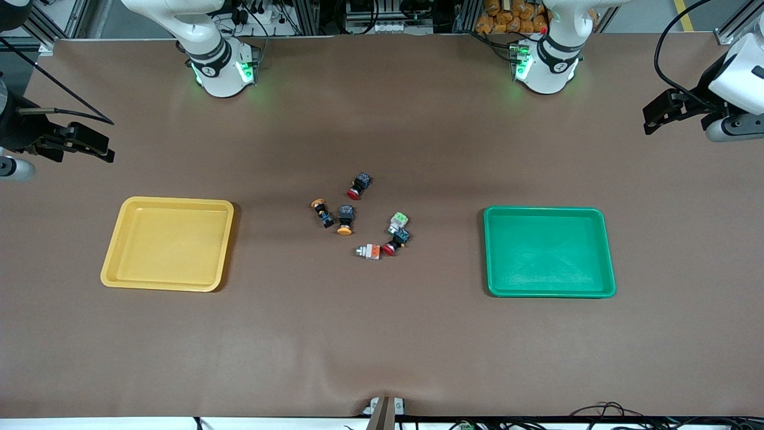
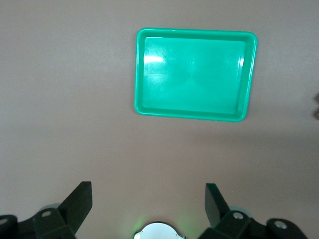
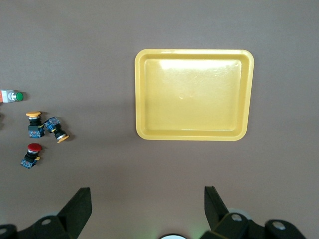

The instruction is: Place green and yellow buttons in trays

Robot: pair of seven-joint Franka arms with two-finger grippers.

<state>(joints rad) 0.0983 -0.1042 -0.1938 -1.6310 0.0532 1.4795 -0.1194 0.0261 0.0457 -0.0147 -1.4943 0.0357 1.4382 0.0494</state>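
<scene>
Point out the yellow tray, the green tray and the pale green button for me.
yellow tray (image 1: 168, 209), front view, on its rim nearest the robots.
green tray (image 1: 549, 252), front view, on its bare floor.
pale green button (image 1: 399, 220), front view, on its green cap.

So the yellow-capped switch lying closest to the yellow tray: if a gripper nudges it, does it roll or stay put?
The yellow-capped switch lies on its side with a round cap, so it would probably pivot or roll in an arc rather than slide straight. Its squarish dark body should limit free rolling. The other yellow switch lies close, so a nudge may knock it.
</scene>
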